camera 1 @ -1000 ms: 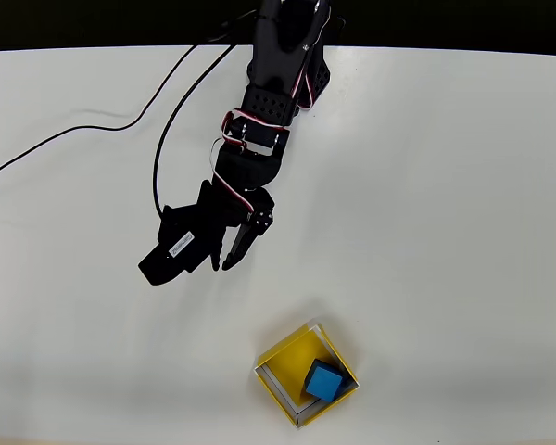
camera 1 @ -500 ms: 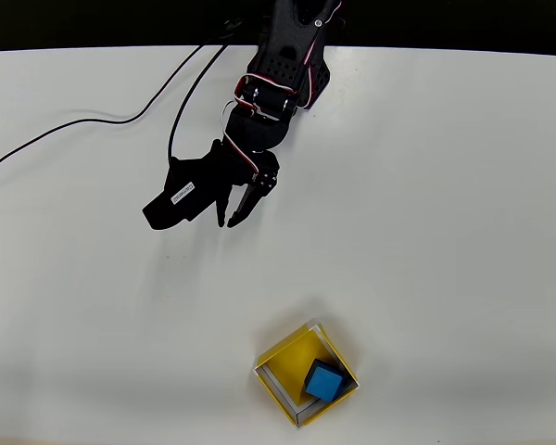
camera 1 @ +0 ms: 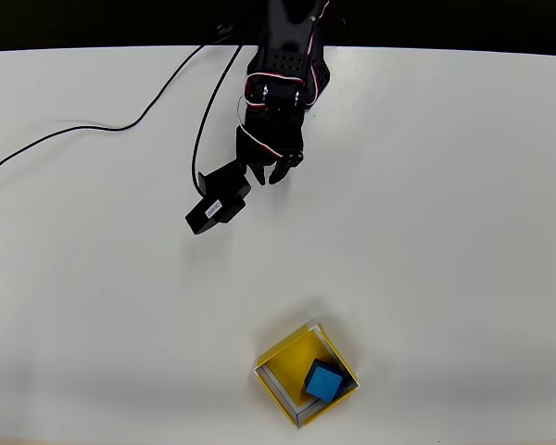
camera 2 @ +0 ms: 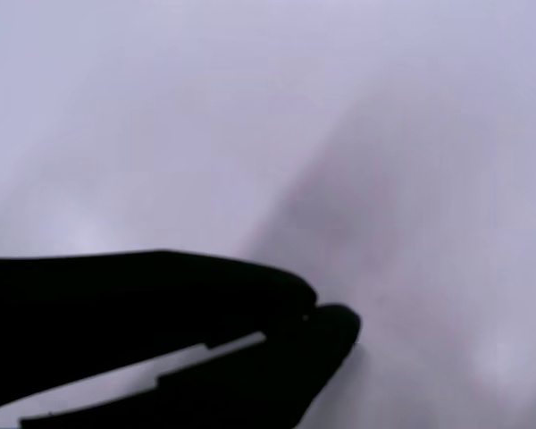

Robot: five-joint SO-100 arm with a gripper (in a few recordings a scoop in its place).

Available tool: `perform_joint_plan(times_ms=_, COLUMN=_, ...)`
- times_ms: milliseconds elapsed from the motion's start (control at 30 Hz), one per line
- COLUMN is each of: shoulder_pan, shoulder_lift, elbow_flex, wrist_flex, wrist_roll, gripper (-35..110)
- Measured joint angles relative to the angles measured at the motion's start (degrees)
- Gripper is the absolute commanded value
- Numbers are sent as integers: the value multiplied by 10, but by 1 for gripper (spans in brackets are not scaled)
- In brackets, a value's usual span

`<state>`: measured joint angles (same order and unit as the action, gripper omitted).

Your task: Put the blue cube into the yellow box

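Observation:
The blue cube (camera 1: 323, 381) lies inside the yellow box (camera 1: 285, 351), against its lower right corner, near the bottom of the overhead view. My black gripper (camera 1: 268, 177) is far above it in that view, drawn in close to the arm's base at the table's top edge. It holds nothing. In the wrist view the two dark fingers meet at their tips, so the gripper (camera 2: 318, 315) is shut over bare, blurred white table.
A black cable (camera 1: 93, 130) runs across the upper left of the white table (camera 1: 463, 232). A black block (camera 1: 218, 201) on the wrist sticks out to the left of the gripper. The table's dark far edge runs along the top.
The arm has folded back up and to the right, away from the box. Its fingers have stayed shut. The cube and box have not moved.

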<state>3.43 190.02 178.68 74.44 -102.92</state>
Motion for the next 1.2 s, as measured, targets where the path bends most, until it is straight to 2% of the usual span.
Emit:
perform_joint_plan(times_ms=200, shoulder_pan=-18, shoulder_lift=0, elbow_flex=0, wrist_flex=18, wrist_roll=192, gripper=1)
perform_joint_plan(times_ms=300, shoulder_pan=-20, shoulder_lift=0, elbow_flex=0, wrist_flex=18, wrist_roll=227, gripper=1)
perform_joint_plan(times_ms=1200, shoulder_pan=-33, shoulder_lift=0, elbow_flex=0, wrist_flex=18, wrist_roll=238, gripper=1)
